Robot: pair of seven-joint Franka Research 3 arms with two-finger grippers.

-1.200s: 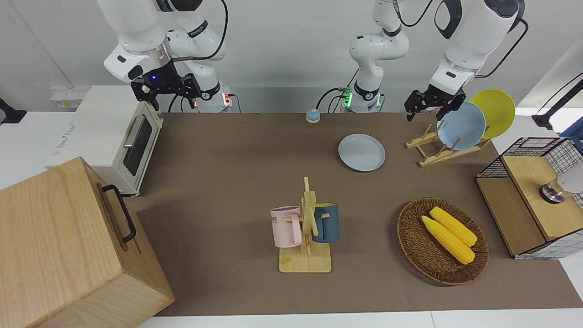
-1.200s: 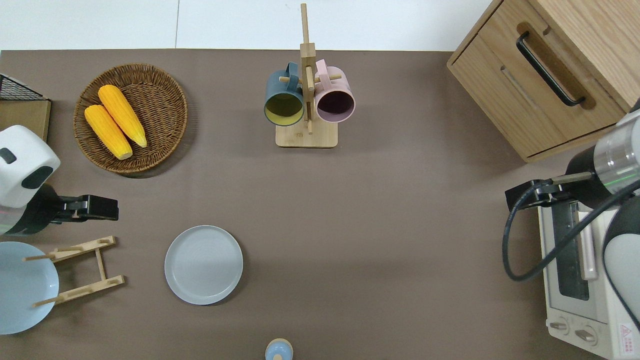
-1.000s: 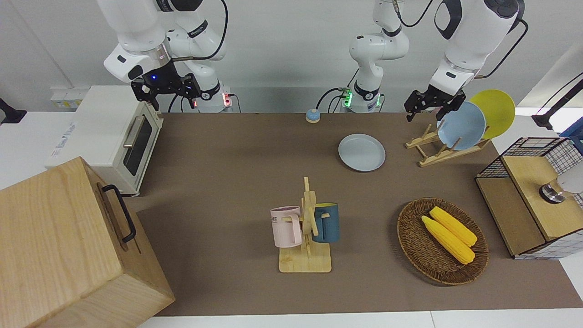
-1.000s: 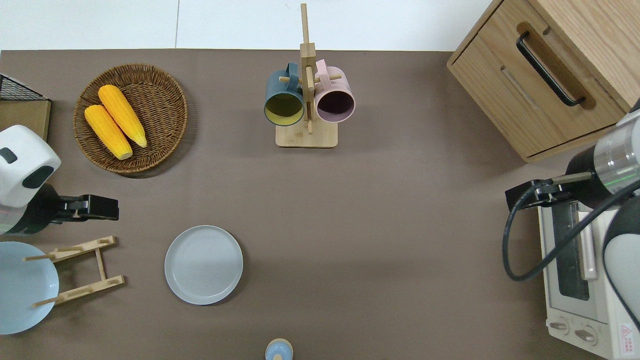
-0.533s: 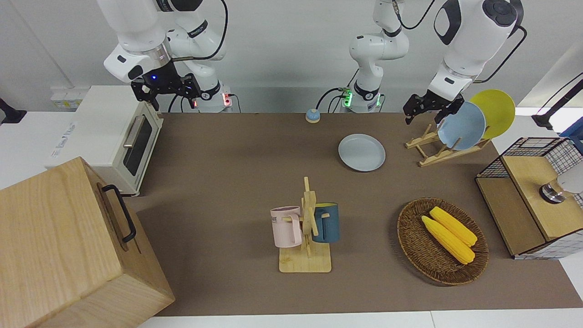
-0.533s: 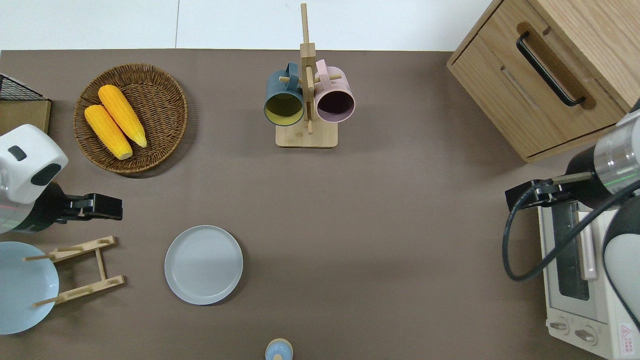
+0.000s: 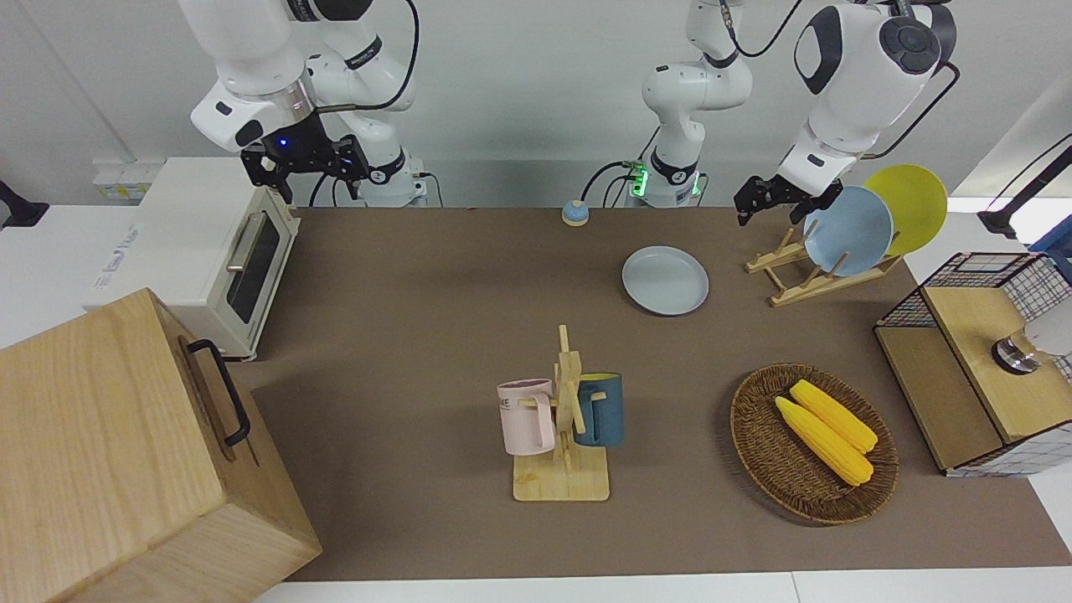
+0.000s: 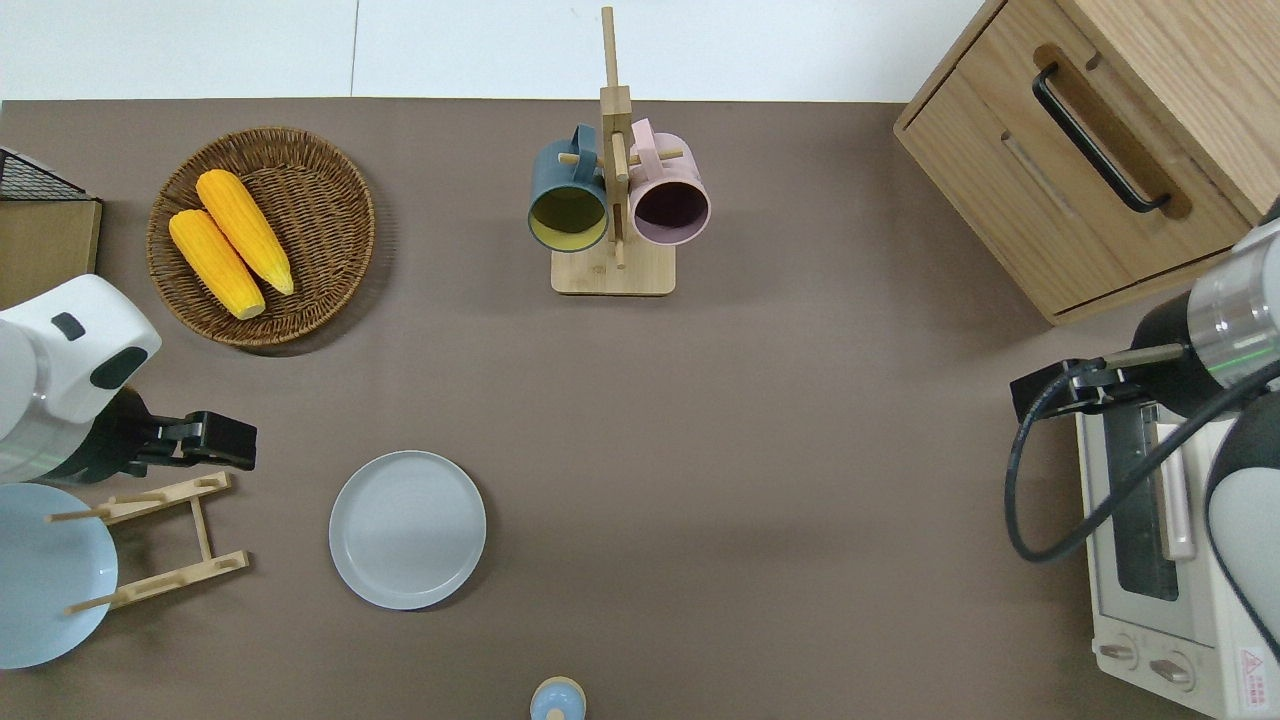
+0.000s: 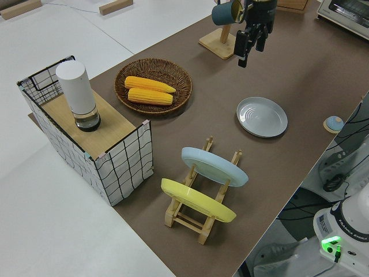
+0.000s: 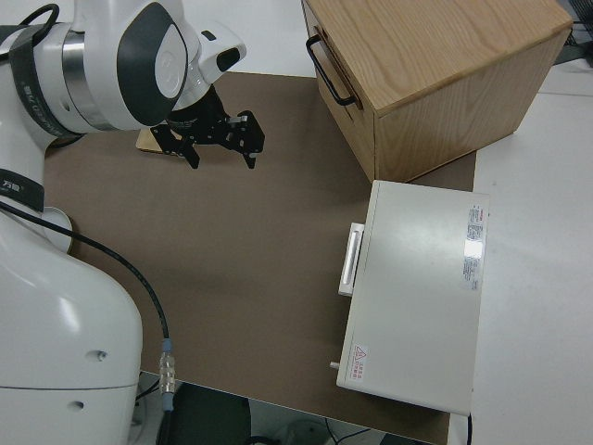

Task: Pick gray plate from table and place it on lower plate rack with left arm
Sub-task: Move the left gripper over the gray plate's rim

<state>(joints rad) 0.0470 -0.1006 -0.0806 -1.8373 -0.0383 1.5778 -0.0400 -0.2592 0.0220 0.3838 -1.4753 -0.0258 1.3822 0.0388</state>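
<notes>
Brown table [image 8: 760, 480], left hand [image 8: 235, 453] empty.

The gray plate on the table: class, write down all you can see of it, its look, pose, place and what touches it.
The gray plate is round, pale bluish-gray, smooth and matte, with a low raised rim. It is empty and lies flat, right way up, on the brown table. It sits beside the wooden plate rack, nearer to the robots than the mug stand. Only the table touches it; the left gripper is clear of it.

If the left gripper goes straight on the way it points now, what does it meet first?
Probably the bare table just beside the gray plate, perhaps its rim; depth is unclear.
</notes>
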